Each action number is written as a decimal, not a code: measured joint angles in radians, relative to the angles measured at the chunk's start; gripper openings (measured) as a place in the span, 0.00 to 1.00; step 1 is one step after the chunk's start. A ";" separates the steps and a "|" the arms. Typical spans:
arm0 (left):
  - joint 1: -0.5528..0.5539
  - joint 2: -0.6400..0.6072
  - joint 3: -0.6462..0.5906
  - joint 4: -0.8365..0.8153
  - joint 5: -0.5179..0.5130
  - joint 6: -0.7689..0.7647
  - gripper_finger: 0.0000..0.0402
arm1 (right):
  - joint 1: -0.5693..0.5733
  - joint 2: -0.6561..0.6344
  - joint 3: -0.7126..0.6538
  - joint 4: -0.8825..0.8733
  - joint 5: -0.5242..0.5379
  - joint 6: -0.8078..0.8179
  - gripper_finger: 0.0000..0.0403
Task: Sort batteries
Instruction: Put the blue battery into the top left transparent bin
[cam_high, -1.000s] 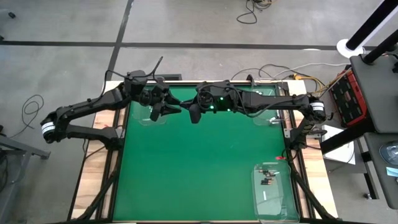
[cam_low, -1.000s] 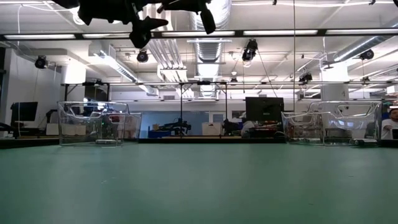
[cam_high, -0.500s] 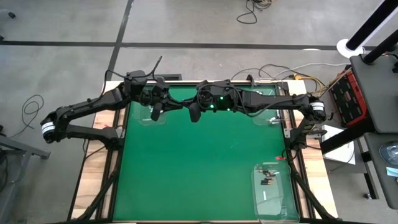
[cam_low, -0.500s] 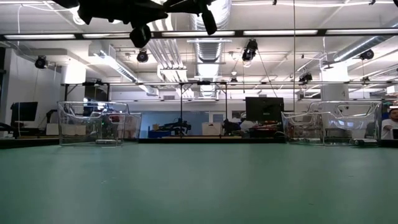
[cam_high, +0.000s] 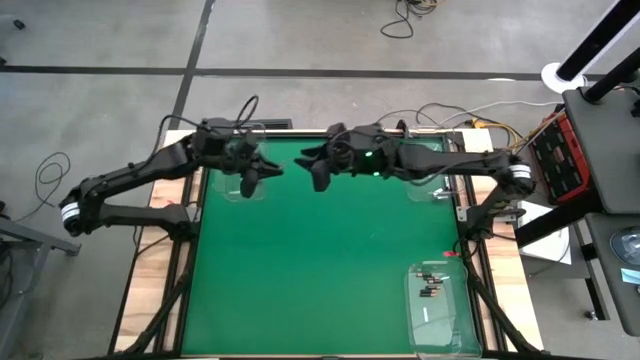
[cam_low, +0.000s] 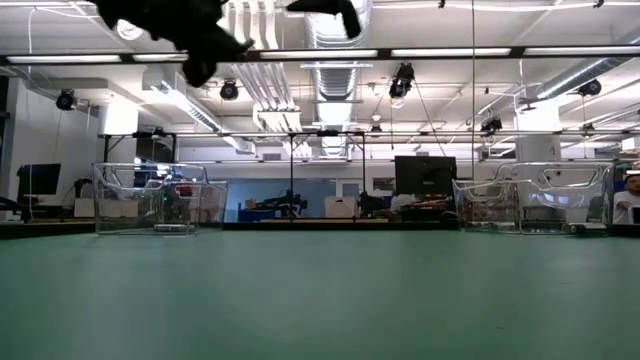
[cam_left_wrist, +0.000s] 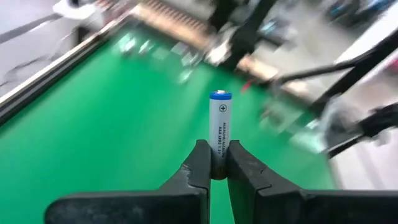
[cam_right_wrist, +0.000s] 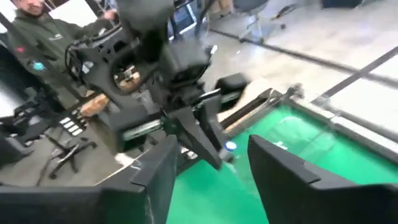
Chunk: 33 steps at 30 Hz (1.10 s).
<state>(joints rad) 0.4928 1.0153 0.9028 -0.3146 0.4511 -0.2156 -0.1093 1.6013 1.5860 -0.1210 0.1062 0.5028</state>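
My left gripper (cam_high: 266, 172) hangs high over the far left of the green table (cam_high: 320, 290), shut on a white battery with a blue end (cam_left_wrist: 220, 127). My right gripper (cam_right_wrist: 214, 180) is open just to its right (cam_high: 316, 178) and faces the left gripper, with nothing between its fingers. The right wrist view shows the battery's blue end (cam_right_wrist: 230, 147) beyond those fingers. Several more batteries (cam_high: 430, 285) lie in a clear tray (cam_high: 440, 335) at the near right corner. The low view shows both grippers near the picture's top, the left (cam_low: 200, 68) and the right (cam_low: 345, 12). My left gripper pinches the battery's end opposite the blue cap (cam_left_wrist: 219, 163) between its two fingertips. The battery sticks out past the fingertips in line with them, blue end foremost. It is lifted well clear of the table.
Two clear plastic trays stand at the table's far edge, one at the left (cam_high: 232, 187) (cam_low: 160, 198) below my left gripper, one at the right (cam_high: 430, 187) (cam_low: 530, 205). The green middle of the table is bare. A person sits beyond the table (cam_right_wrist: 43, 31).
My left gripper has shut on the battery that my right gripper held out. The right gripper has then opened and let go. The two grippers have drawn apart, the left toward the table's left edge with the battery, the right toward the right edge.
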 joint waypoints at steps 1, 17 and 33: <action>0.006 -0.022 0.000 -0.068 -0.027 0.019 0.02 | 0.000 -0.019 0.000 -0.026 0.006 -0.010 0.46; 0.322 0.003 -0.020 -0.698 -0.441 0.420 0.02 | 0.033 -0.135 -0.002 -0.471 0.219 0.009 0.52; 0.356 0.298 -0.032 -0.528 -0.604 0.706 0.02 | 0.064 -0.126 -0.006 -0.547 0.217 0.030 0.51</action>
<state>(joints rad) 0.8490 1.3134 0.8711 -0.8425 -0.1529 0.4908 -0.0453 1.4750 1.5795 -0.6679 0.3233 0.5329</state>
